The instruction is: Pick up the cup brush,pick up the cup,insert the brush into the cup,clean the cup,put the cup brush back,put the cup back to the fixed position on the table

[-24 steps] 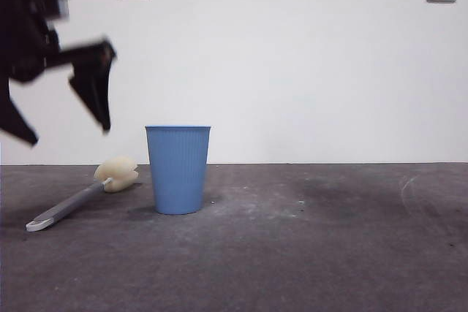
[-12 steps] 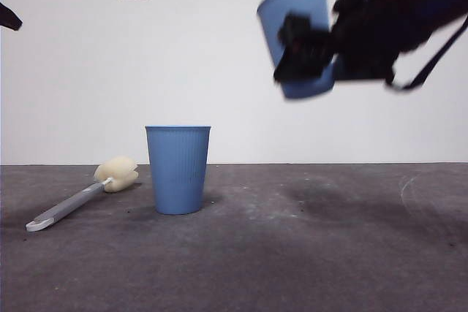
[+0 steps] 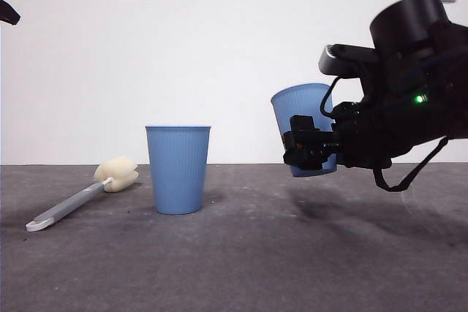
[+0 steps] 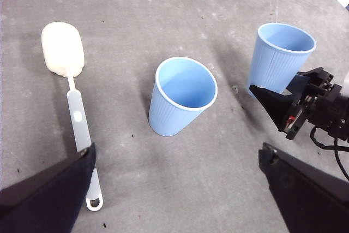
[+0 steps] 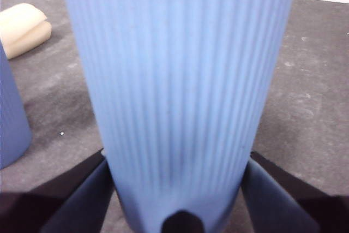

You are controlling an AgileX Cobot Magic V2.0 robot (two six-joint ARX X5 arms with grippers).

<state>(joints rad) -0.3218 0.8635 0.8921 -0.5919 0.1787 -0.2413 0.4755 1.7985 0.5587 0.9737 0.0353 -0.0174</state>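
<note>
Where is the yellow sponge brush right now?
The cup brush lies flat on the table, at the left of the front view, just beside the standing blue cup. No gripper touches it.

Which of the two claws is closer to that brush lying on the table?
Left. The left gripper hangs open above the cup brush; the right gripper holds a cup beyond the other cup.
</note>
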